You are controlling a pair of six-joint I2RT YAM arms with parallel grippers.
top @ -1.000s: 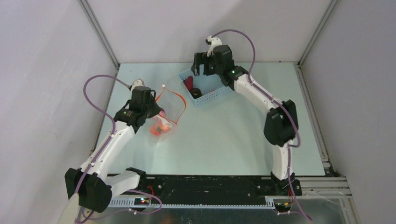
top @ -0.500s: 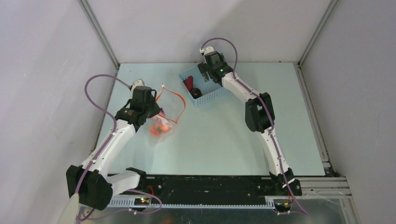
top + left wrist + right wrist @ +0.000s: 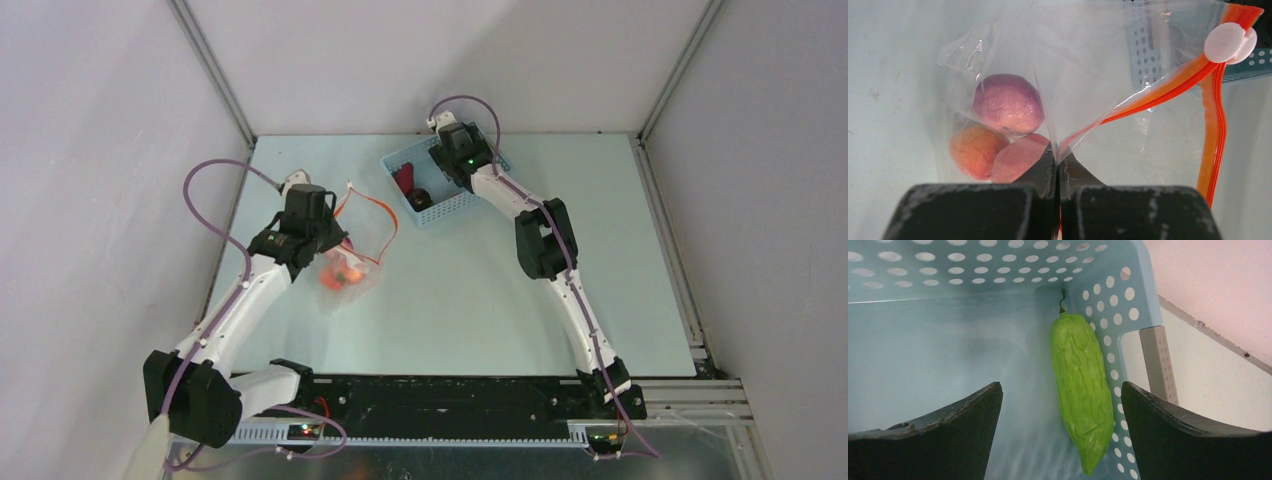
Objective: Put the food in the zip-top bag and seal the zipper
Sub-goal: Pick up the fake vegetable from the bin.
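The clear zip-top bag (image 3: 352, 250) lies at the left of the table; its red-orange zipper (image 3: 1153, 95) with a white slider (image 3: 1230, 42) hangs open. Inside the bag are a purple piece (image 3: 1007, 102), a peach-orange piece (image 3: 974, 150) and a pinkish-red piece (image 3: 1020, 157). My left gripper (image 3: 1058, 160) is shut on the bag's edge by the zipper and holds it up. My right gripper (image 3: 1060, 407) is open, low inside the light-blue basket (image 3: 440, 195), with the elongated green piece (image 3: 1082, 390) between its fingers against the basket wall. A red piece (image 3: 404, 180) and a dark piece (image 3: 421, 198) lie in the basket.
The basket stands at the back middle of the table, near the rear wall. Grey walls and aluminium posts close the table on three sides. A grey perforated post (image 3: 1159, 365) shows outside the basket wall.
My right arm has lowered and stretched out, bringing its gripper down into the basket's far part. My left gripper and the bag have stayed put.
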